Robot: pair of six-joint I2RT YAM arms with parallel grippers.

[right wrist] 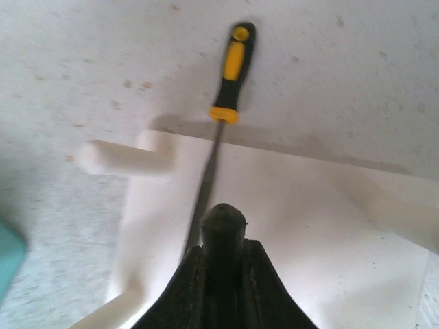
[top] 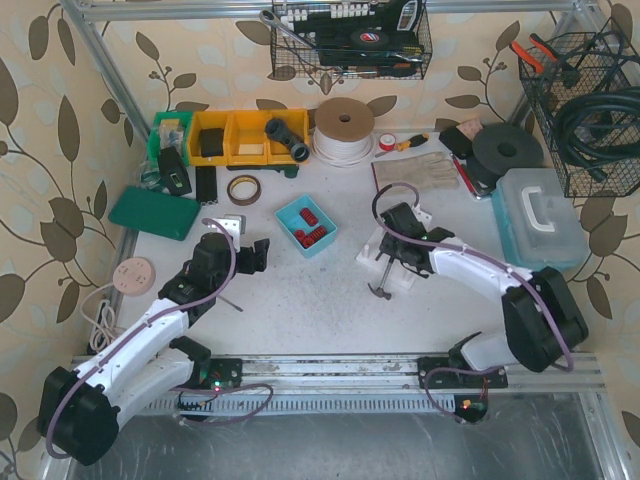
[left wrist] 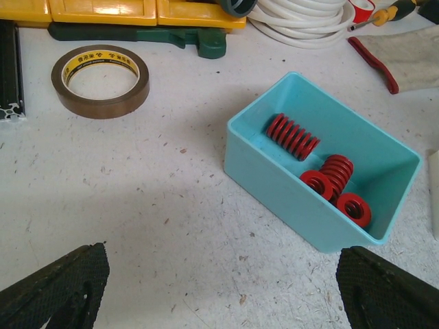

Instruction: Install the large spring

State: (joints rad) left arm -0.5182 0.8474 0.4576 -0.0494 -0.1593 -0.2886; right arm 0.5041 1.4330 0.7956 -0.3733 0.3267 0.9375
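Surface [top: 330,310], pale and speckled, carries everything I am watching from here. The biggest item in the working area is the white fixture [right wrist: 288,226], a flat plate with rounded white pegs sticking out at its edges. The right gripper [right wrist: 223,250] sits low over it with its jaws drawn narrow, pressed on either side of a dark stub [right wrist: 223,219] with a rounded top (I cannot tell what that stub belongs to).

Next down in size is the teal bin [left wrist: 274,188], which stands open-topped near the middle of the surface, between the two arms. The left gripper [left wrist: 223,291] hangs short of it, with jaws spread wide and nothing between them.

A brown tape roll [left wrist: 96,108] lies flat, well apart from the bin on its left. A screwdriver [right wrist: 232,65] with a yellow-and-black handle lies across the fixture's far edge, its shaft running toward the right jaws.

The red springs [left wrist: 293,137] lie inside the bin: the longest on its side toward the far wall, the others bunched in the near right corner.
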